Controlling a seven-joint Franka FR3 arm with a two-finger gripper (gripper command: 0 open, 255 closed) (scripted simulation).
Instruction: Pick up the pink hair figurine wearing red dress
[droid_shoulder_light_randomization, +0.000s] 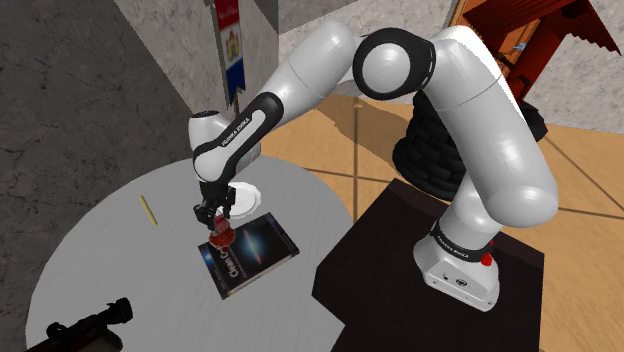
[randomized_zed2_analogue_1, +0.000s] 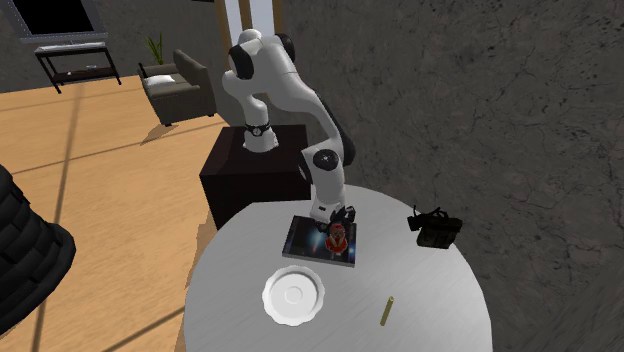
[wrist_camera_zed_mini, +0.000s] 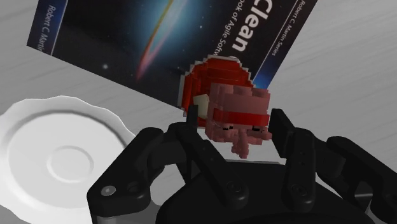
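Note:
The figurine (wrist_camera_zed_mini: 232, 105), blocky with pink hair and a red dress, stands on a dark book (droid_shoulder_light_randomization: 255, 250) with a galaxy cover, near the middle of the round grey table (droid_shoulder_light_randomization: 120, 260). My gripper (wrist_camera_zed_mini: 235, 119) comes down over it from above. The black fingers (wrist_camera_zed_mini: 191, 121) stand open on both sides of its head, so it is not yet clasped. In the shoulder view the figurine (droid_shoulder_light_randomization: 220, 238) sits just below the gripper (droid_shoulder_light_randomization: 217, 222) at the book's corner. The second exterior view shows the figurine (randomized_zed2_analogue_1: 339, 237) under the gripper (randomized_zed2_analogue_1: 338, 222) on the book (randomized_zed2_analogue_1: 305, 240).
A white plate (droid_shoulder_light_randomization: 247, 197) lies close beside the book, also seen as the plate (randomized_zed2_analogue_1: 293, 297). A yellow pencil (droid_shoulder_light_randomization: 149, 208) and a black camera-like object (randomized_zed2_analogue_1: 433, 228) lie farther off on the table. The dark stand (droid_shoulder_light_randomization: 400, 250) borders the table edge.

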